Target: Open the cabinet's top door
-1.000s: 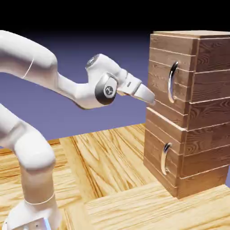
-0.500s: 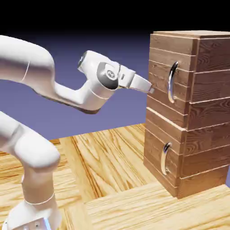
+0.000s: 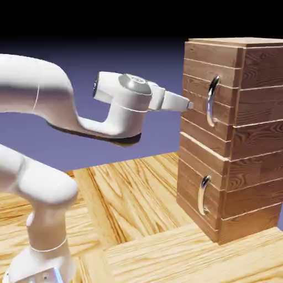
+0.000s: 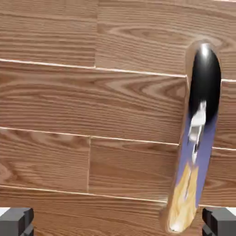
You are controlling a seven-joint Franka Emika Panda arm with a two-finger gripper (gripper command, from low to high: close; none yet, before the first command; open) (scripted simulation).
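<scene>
No writing (top door (image 4: 92, 110) shut)

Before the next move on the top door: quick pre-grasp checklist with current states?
1. Gripper open: ok. In the hand view the fingertips sit wide apart at the bottom corners.
2. Nothing held: ok. Only wood and the handle beyond show between the tips.
3. Aimed at the top door, not the lower one: ok. It is level with the long handle.
4. Handle centred between the fingers: not ok. In the hand view the handle lies far right, near the right tip.
5. Handle between the tips yet: not ok. In the exterior view the gripper is short of it, at the cabinet's front edge.
6. Gap to the door face: cannot tell.
</scene>
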